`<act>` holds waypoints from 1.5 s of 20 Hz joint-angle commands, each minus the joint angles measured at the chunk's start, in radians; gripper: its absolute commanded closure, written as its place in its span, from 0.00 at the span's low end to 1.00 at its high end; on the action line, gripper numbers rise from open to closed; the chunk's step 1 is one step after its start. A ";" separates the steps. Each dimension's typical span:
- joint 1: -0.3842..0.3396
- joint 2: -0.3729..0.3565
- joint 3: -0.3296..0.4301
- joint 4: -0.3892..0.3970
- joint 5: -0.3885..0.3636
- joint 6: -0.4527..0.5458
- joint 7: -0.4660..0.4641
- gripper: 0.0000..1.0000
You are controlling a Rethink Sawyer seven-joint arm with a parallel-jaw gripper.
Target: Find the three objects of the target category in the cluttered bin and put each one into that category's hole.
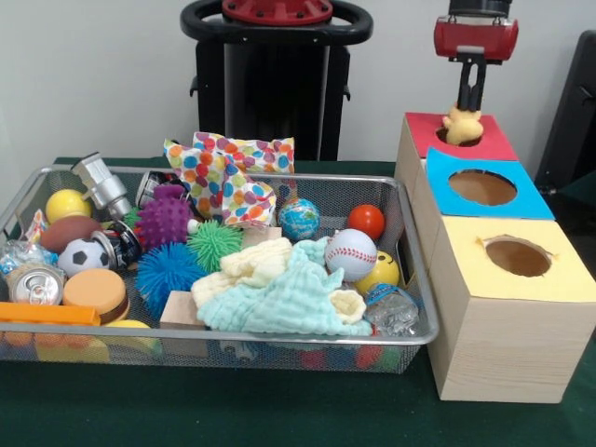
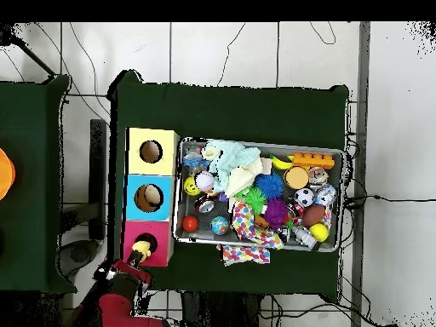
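A small yellow plush toy [image 1: 463, 126] is held at the round hole of the red-topped box [image 1: 498, 142]. My gripper [image 1: 469, 109] hangs straight above it, fingers close together and pinching the toy's top. From overhead the toy [image 2: 140, 249] shows at the red box [image 2: 162, 247] with the gripper [image 2: 134, 261] beside it. The wire bin [image 1: 414, 233] to the left holds a jumble of balls, cloths and other items.
A blue-topped box [image 1: 531, 200] and a yellow-topped box [image 1: 563, 279] stand in line with the red one, each with an open hole. In the bin lie a baseball [image 1: 351, 253], a globe ball [image 1: 299, 219], spiky balls [image 1: 164, 219], a pale cloth [image 1: 279, 298] and a polka-dot pouch [image 1: 223, 177].
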 commanded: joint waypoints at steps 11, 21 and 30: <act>0.060 0.042 0.060 0.068 0.075 0.134 0.213 1.00; -0.123 0.087 0.150 0.008 -0.041 0.081 0.134 1.00; -0.052 0.103 0.030 -0.250 -0.156 0.225 -0.070 1.00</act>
